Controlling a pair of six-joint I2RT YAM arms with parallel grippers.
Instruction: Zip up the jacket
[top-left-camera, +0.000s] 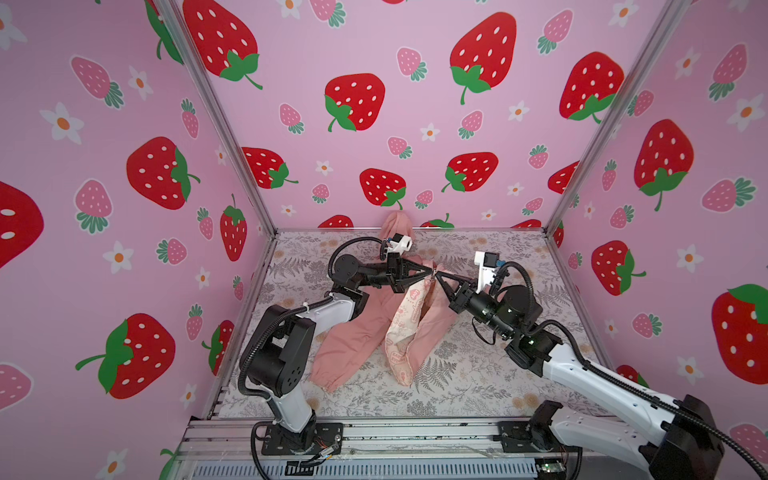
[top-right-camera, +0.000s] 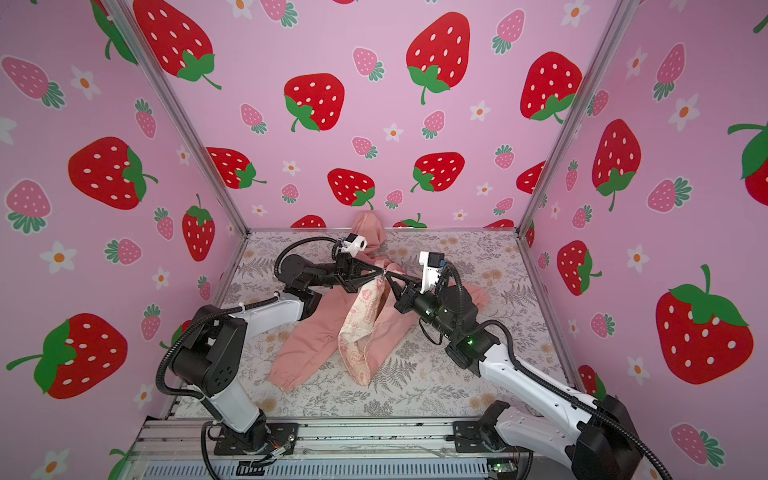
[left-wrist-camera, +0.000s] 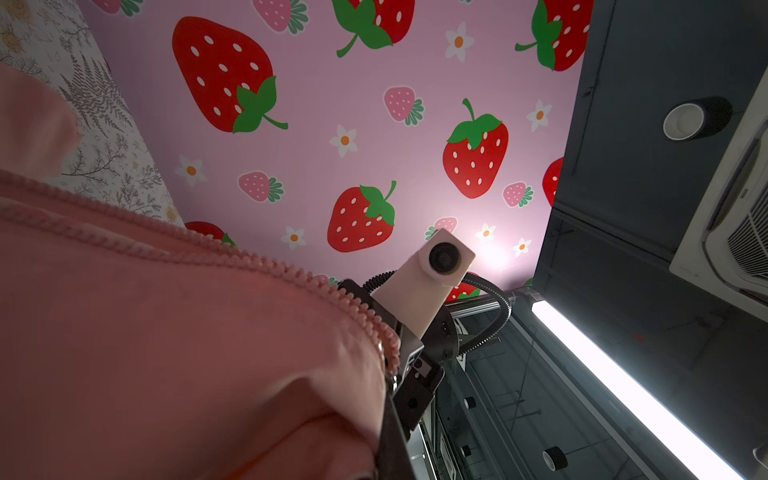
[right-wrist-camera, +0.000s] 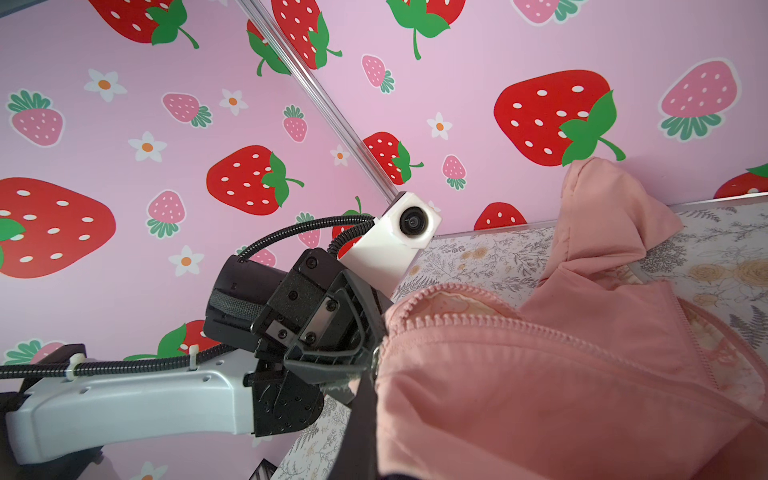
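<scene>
- I see the pink jacket (top-left-camera: 353, 332) lying open in the middle of the counter (top-left-camera: 478, 382), its hood (top-left-camera: 397, 226) at the far edge.
- My left pincer (top-left-camera: 428, 272) and right pincer (top-left-camera: 440, 278) meet tip to tip, each pinching the jacket's lifted zipper (right-wrist-camera: 498, 324) edge.

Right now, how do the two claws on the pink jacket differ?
The left gripper comes from the left, the right gripper from the right. The left gripper points straight sideways; the right gripper angles toward the back wall. Both are shut on the jacket by its zipper, tips almost meeting.
</scene>
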